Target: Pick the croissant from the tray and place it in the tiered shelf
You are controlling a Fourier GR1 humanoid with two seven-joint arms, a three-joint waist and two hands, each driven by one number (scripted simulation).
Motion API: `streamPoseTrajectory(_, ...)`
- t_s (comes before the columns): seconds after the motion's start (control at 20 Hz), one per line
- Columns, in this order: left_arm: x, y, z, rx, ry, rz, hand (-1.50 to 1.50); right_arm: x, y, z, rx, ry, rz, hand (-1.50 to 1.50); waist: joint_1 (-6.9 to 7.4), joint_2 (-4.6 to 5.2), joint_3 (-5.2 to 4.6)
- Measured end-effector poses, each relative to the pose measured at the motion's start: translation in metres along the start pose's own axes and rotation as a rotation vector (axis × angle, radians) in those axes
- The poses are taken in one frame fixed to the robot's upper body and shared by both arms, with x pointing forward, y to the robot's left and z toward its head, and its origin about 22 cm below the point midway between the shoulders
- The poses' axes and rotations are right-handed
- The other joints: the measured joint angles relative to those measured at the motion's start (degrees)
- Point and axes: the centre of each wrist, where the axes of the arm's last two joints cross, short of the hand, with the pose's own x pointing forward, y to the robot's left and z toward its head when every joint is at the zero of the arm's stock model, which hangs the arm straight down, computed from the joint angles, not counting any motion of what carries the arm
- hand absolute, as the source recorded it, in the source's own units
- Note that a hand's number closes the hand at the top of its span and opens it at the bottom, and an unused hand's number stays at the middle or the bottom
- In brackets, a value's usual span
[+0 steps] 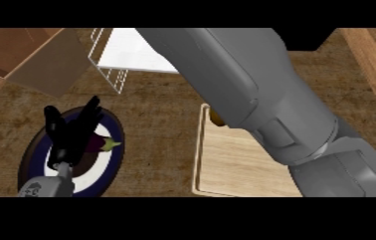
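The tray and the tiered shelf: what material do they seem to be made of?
The tray looks like pale wood with a matte finish: faint grain lines and a raised rim show. The tiered shelf seems to have a thin white wire frame at its side and a smooth white panel on top, perhaps painted metal; this stays uncertain.

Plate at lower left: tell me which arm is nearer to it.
Left. The left hand shows over the plate; the right forearm crosses above the tray to its right, hand out of view.
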Motion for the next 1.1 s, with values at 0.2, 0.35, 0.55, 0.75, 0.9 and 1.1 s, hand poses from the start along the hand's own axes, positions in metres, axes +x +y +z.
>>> streamPoseTrajectory(0.2,0.0,0.001,-0.001,-0.01,-0.006,0.0,0.0,-0.008,0.007,-0.01,-0.016,0.007,0.007,1.5,0.31,0.11,0.0)
streamPoseTrajectory(0.35,0.002,0.002,-0.003,-0.017,-0.005,0.003,0.0,-0.019,0.011,-0.019,-0.02,0.011,0.009,1.5,0.4,0.23,-0.02)
streamPoseTrajectory(0.55,0.006,0.006,-0.005,-0.018,-0.001,0.001,0.0,-0.025,0.013,-0.025,-0.038,-0.007,-0.002,1.5,0.44,0.28,-0.04)
streamPoseTrajectory(0.75,0.002,0.005,0.0,-0.019,-0.006,0.001,0.0,-0.03,0.021,-0.027,-0.027,-0.033,-0.008,1.5,0.55,0.17,-0.01)
streamPoseTrajectory(0.9,0.005,0.003,0.0,-0.012,0.004,-0.002,0.0,-0.034,0.023,-0.029,-0.022,-0.039,-0.013,1.5,0.56,0.22,-0.06)
streamPoseTrajectory(1.1,0.004,0.005,0.002,-0.009,0.006,0.001,0.0,-0.03,0.019,-0.031,-0.008,-0.048,0.038,1.5,0.45,0.17,-0.07)
